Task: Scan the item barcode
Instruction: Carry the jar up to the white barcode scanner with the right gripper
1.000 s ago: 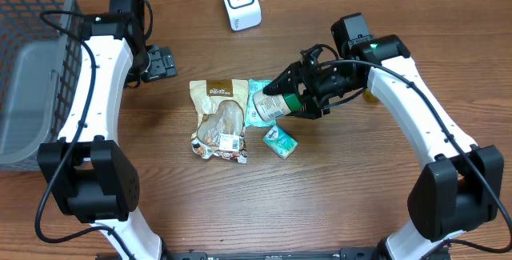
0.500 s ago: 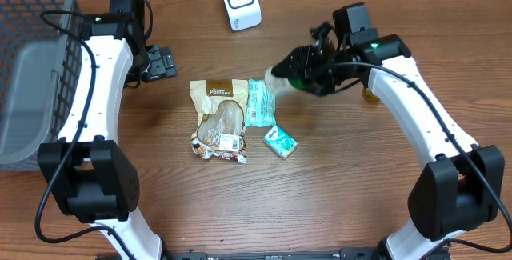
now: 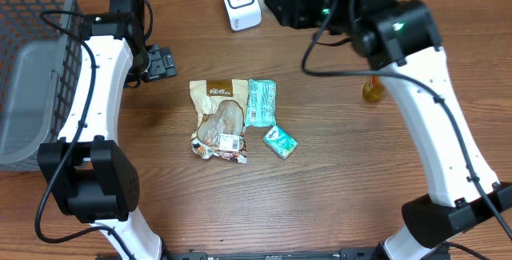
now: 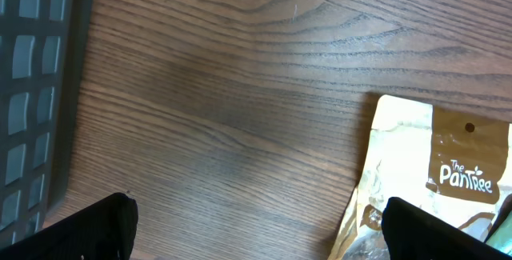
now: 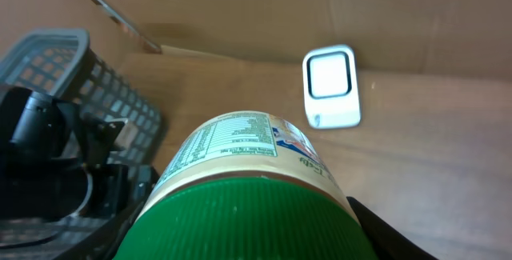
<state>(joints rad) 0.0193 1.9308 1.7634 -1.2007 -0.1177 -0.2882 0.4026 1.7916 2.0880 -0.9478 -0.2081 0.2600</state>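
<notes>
We can read only one brand for certain: the tan pouch (image 4: 448,172) carries "The Pantree" in white script under its hang hole, seen from the left wrist. The canister (image 5: 236,152) shows a boxed panel of fine black print on its cream label, with a red and blue mark beside it, but the words are too small for us to make out. Print on the teal packet (image 3: 261,102) and the small teal box (image 3: 280,142) is also beyond reading. The canister is off the table (image 3: 336,180), up by the far edge, just right of the white scanner (image 3: 240,2). From overhead its long axis runs roughly left to right, pale base toward the scanner and green ribbed lid back toward the wrist. From the right wrist we look straight onto that lid, the body pointing away toward the scanner and the grey basket (image 5: 76,72). The right gripper (image 3: 308,6) is clamped around the canister near its lid end. The left gripper (image 3: 160,62) hangs beside the basket with its jaws spread wide and nothing between them, the pouch's top corner just ahead of it.
</notes>
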